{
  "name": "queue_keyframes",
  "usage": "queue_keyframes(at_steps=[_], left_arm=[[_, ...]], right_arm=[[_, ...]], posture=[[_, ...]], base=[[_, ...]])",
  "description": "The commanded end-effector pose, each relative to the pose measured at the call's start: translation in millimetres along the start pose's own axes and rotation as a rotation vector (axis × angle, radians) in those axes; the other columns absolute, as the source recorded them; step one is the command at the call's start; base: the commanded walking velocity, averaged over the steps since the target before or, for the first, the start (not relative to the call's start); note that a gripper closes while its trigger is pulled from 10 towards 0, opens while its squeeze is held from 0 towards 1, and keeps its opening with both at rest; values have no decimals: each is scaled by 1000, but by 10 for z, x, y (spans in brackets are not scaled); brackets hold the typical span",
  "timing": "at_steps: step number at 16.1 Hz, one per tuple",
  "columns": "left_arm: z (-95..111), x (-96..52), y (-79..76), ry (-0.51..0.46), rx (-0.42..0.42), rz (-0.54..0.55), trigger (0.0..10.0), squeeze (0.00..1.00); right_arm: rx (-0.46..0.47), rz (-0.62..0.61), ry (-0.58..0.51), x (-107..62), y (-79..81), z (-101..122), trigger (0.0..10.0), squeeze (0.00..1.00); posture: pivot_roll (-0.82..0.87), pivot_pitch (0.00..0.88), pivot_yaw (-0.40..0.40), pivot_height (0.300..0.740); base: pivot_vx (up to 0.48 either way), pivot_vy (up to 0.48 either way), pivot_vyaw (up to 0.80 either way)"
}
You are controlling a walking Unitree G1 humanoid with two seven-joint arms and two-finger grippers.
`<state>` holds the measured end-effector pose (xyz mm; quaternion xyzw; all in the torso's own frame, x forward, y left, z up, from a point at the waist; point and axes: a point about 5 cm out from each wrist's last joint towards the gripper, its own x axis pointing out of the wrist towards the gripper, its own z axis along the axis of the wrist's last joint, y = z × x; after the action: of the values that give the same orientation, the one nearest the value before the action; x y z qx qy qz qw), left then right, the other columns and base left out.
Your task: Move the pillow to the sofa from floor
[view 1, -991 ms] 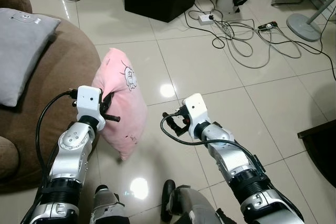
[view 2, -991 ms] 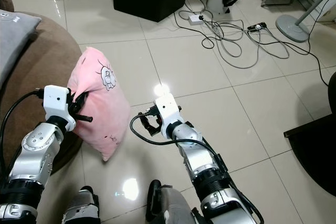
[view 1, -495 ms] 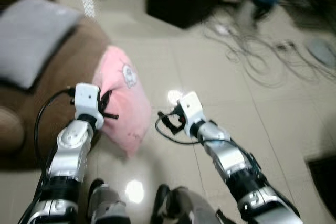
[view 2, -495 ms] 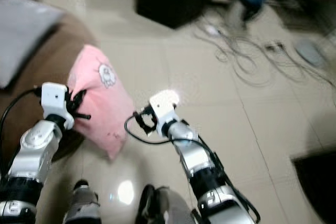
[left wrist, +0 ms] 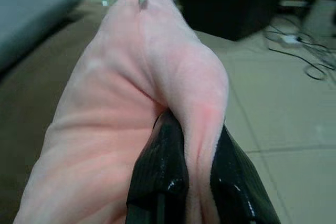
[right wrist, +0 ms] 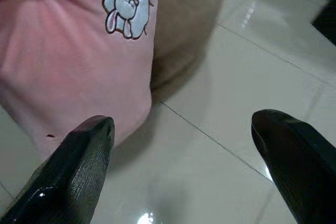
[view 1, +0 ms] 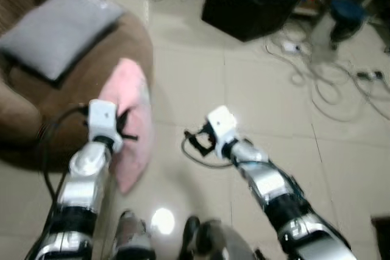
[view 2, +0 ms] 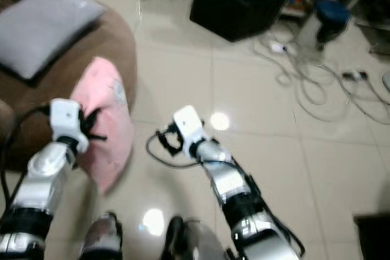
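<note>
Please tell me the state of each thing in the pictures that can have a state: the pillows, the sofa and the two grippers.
pink pillow: lifted, hanging by a pinched fold beside the sofa
left gripper: shut on the pink pillow
right gripper: open, holding nothing, over the floor
grey pillow: lying flat on the sofa
brown sofa: seat partly taken by the grey pillow

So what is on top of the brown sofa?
A grey cushion lies on the sofa. The pink pillow, pinched by the left gripper, hangs beside it and hides part of its front.
</note>
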<state>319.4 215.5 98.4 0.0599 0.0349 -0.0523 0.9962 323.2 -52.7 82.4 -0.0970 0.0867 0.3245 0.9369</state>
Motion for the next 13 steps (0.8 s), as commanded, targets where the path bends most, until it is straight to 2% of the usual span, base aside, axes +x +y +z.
queue_keyframes(at_steps=[1, 6, 10, 12, 13], left_arm=[[90, 29, -32, -53, 9, -8, 0, 0], [86, 58, -36, -41, 24, 11, 0, 0], [83, 69, -59, -37, 36, 5, 0, 0], [74, 70, -60, -34, 37, 5, 0, 0], [71, 70, -60, -32, 38, 6, 0, 0]], right_arm=[[17, 1, 33, -26, 3, -95, 10000, 27], [0, 0, 26, -35, 7, -88, 10000, 39], [0, -5, 17, -33, 15, -82, 10000, 90], [6, -3, 19, -30, 25, -82, 10000, 78], [12, -2, 19, -30, 27, -84, 10000, 67]], posture=[[248, 239, -216, 740], [238, 242, -216, 740], [238, 244, -215, 740], [238, 246, -217, 740], [238, 247, -218, 740]], base=[[480, 0, 0], [473, 0, 0], [454, 0, 720], [439, 0, 709], [439, 0, 0]])
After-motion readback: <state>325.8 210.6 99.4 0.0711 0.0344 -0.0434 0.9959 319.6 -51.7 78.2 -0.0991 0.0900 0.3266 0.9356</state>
